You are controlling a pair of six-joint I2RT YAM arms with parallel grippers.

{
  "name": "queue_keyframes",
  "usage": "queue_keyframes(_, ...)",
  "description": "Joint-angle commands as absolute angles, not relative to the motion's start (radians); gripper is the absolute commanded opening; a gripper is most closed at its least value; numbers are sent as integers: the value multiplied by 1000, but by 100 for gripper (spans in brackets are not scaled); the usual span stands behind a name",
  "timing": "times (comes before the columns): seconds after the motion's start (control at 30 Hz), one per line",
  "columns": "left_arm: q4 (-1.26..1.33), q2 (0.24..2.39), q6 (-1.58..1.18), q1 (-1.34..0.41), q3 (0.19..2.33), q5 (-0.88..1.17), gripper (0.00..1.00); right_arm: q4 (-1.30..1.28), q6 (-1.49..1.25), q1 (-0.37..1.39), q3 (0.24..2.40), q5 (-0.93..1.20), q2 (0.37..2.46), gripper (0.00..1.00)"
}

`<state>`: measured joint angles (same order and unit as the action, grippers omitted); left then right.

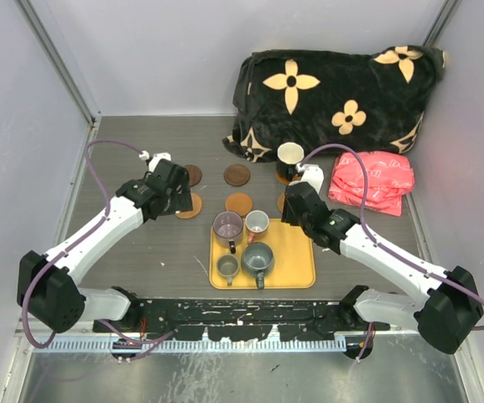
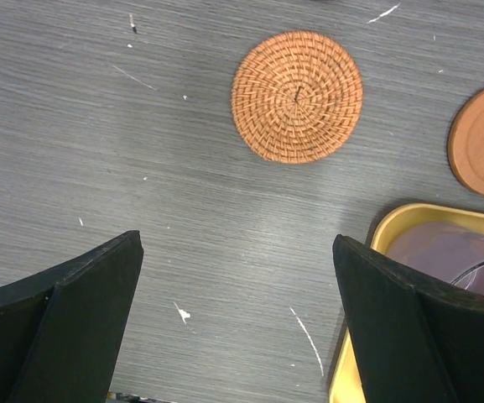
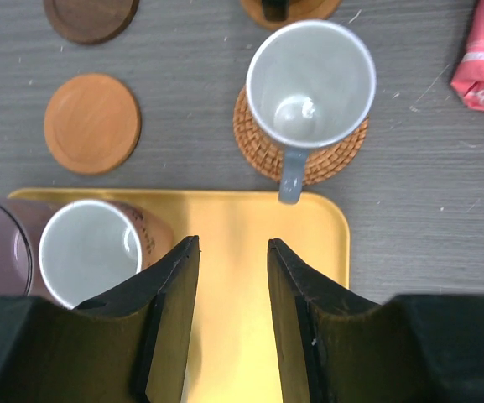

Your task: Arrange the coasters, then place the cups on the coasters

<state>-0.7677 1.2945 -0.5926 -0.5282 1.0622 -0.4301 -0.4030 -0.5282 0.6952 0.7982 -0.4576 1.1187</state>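
Nearest the arm bases, the yellow tray [image 1: 300,273] holds four cups not yet placed: olive cup [image 1: 227,266], grey cup [image 1: 257,259], purple cup [image 1: 227,225] and white cup [image 1: 257,222]. The right gripper [image 3: 233,245] hangs over the tray's far part, jaws narrowly parted on nothing. The left gripper [image 2: 237,243] is spread wide and empty, just near of a bare wicker coaster [image 2: 297,96].

Beyond the tray lie an orange-brown coaster [image 1: 239,203] and two dark brown coasters [image 1: 236,175], all bare. A second grey cup [image 3: 311,84] sits on another wicker coaster [image 3: 342,155]; farther back is the black cup [image 1: 290,155] on its own. The coasters look arranged, with two cups of six placed.

The table [image 1: 141,143] is grey wood-grain with white scuffs. A flowered blanket [image 1: 334,92] and pink bag [image 1: 374,180] lie far right, against pale walls.
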Motion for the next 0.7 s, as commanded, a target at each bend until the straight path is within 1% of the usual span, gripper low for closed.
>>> queue_keyframes(0.0,-742,1288,-582,-529,1075,-389,99,-442,-561,727,840,-436,1096,44)
queue_keyframes(0.1,-742,1278,-580,-529,1066,-362,100,-440,-566,734,839,-434,1095,44)
queue_keyframes(0.2,-742,1278,-586,-531,1058,-324,99,-437,-562,736,840,-436,1095,45)
queue_keyframes(0.3,-747,1229,-594,-551,1050,-312,99,-431,-560,736,841,-440,1095,47)
queue_keyframes(0.33,-749,1223,-597,-560,1047,-314,99,-431,-559,735,843,-441,1093,48)
queue_keyframes(0.4,-755,1209,-605,-577,1041,-320,99,-427,-556,735,845,-443,1092,54)
queue_keyframes(0.5,-768,1197,-622,-596,1036,-334,100,-422,-546,736,853,-438,1094,55)
queue_keyframes(0.67,-787,1193,-656,-652,1032,-355,98,-412,-526,736,861,-435,1101,61)
